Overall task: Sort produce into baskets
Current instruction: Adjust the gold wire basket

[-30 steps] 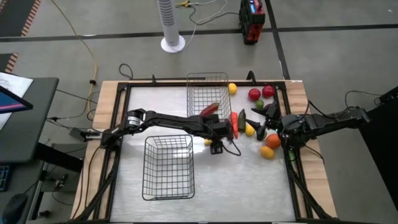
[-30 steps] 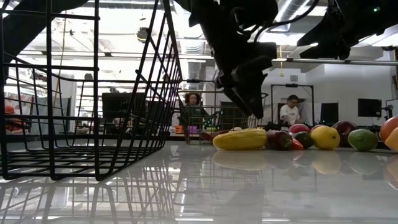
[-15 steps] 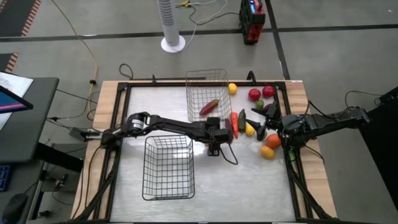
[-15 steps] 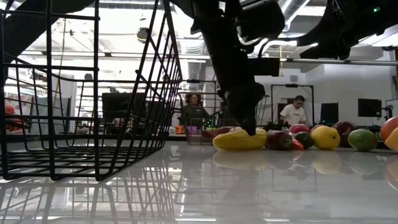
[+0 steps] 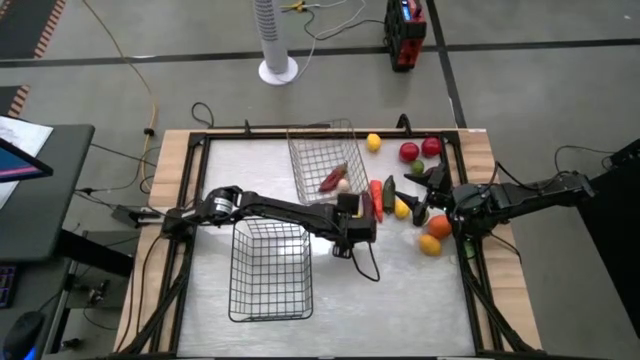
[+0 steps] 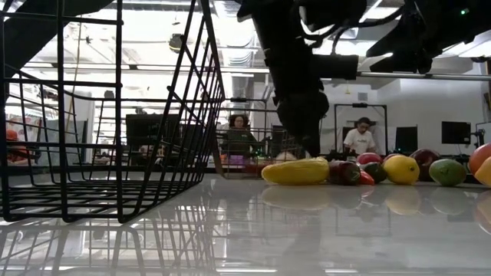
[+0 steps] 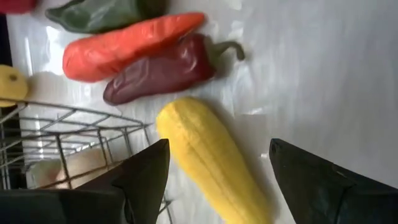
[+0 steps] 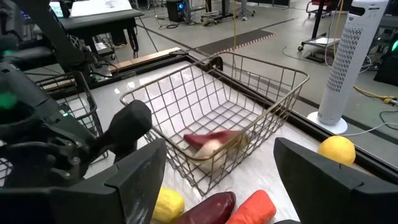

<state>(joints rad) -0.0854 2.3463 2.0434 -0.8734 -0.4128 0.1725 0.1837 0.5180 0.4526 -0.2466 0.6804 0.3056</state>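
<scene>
Workshop floor with a white tower fan (image 5: 275, 40) beyond my table (image 5: 400, 290), whose glossy pale top sits in a black frame. In the low view, two people sit far behind the table in the room.

Near basket (image 5: 271, 268): empty wire mesh, on the left half of the table toward the front edge. Far basket (image 5: 326, 165): set askew near the rear edge, holding a dark red pepper (image 8: 208, 140) and a pale piece I cannot identify.

Left gripper (image 5: 348, 222): I have it low over the table centre, just beside the far basket's front corner. Its fingers (image 7: 140, 177) stand wide apart and hold nothing; a yellow corn-like piece (image 7: 211, 158) lies on the table between them, seemingly untouched. Next to that piece lie a second dark red pepper (image 7: 165, 71), an orange-red carrot (image 7: 127, 43) and a dark green piece (image 7: 102, 12), side by side.

Right gripper (image 5: 428, 200): I have it at the right side of the table high above the loose produce, fingers spread and empty. On the table around it: two red apples (image 5: 419, 150) toward the rear, a yellow lemon (image 5: 373, 142) beside the far basket, another yellow piece (image 5: 402, 208), and an orange (image 5: 439, 226) with a second orange piece (image 5: 429, 245) at the front.
</scene>
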